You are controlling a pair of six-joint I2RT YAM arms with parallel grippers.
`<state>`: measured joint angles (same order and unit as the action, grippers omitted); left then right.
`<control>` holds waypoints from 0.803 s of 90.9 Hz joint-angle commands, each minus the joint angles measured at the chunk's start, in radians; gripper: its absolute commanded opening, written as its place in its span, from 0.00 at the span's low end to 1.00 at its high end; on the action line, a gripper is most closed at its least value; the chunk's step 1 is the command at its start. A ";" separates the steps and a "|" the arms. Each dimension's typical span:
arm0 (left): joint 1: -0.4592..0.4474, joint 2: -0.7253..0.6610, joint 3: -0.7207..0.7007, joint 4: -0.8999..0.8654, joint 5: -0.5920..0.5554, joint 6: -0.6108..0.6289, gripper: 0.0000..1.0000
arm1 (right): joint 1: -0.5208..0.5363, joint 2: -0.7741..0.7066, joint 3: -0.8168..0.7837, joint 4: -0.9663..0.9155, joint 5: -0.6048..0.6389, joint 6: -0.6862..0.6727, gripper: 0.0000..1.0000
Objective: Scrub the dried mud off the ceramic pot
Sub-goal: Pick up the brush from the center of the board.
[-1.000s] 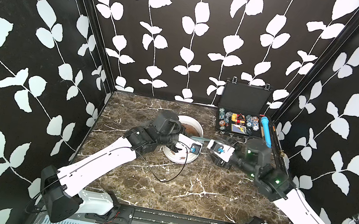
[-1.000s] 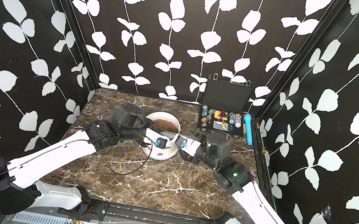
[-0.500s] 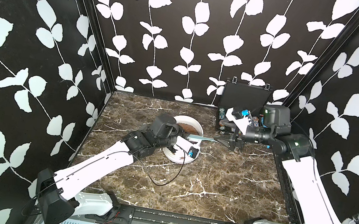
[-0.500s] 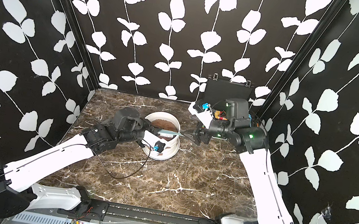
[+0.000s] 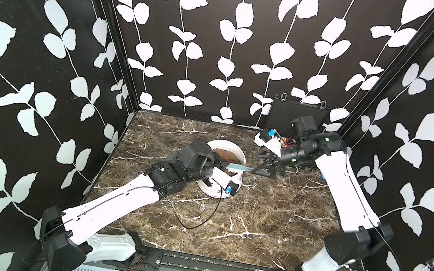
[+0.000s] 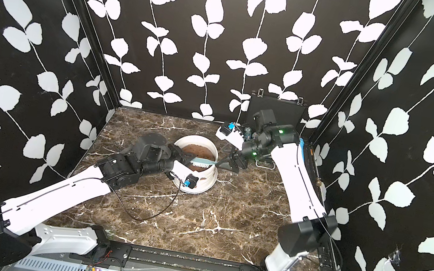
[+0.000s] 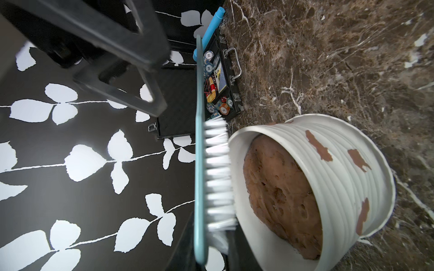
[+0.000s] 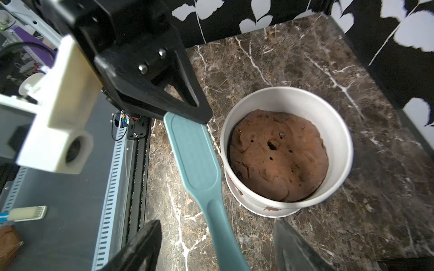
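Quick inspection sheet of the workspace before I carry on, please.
Surface: brown veined marble tabletop; no spill seen.
Job's things: white ribbed ceramic pot standing, filled with a brown soil mound; reddish-brown dried mud blotches on its outer wall; teal plastic scrub brush held beside the rim, white bristles facing the pot.
Clutter: open black case of poker chips in the far right corner; blue tube beside it.
Hands: left hand shut on the brush's head end; right hand open astride the handle.
Cables: black cable loops from the left arm onto the tabletop.
Surroundings: black leaf-print walls; another brush and other clutter beyond the table edge.
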<state>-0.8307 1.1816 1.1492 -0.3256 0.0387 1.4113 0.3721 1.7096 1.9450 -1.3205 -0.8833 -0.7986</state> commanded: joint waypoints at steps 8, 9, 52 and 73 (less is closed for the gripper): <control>-0.007 -0.012 -0.007 0.049 -0.019 0.020 0.18 | 0.002 0.069 0.056 -0.135 -0.101 -0.115 0.75; -0.008 -0.012 -0.007 0.049 -0.020 0.021 0.18 | 0.003 0.071 0.055 -0.138 -0.104 -0.119 0.74; -0.007 -0.014 -0.008 0.077 -0.039 0.043 0.18 | 0.033 0.075 -0.034 -0.148 -0.105 -0.132 0.65; -0.007 -0.011 -0.011 0.073 -0.039 0.045 0.18 | 0.044 0.100 0.002 -0.171 -0.127 -0.147 0.51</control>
<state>-0.8345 1.1816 1.1435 -0.2844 0.0021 1.4555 0.4019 1.7988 1.9244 -1.4548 -0.9863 -0.9241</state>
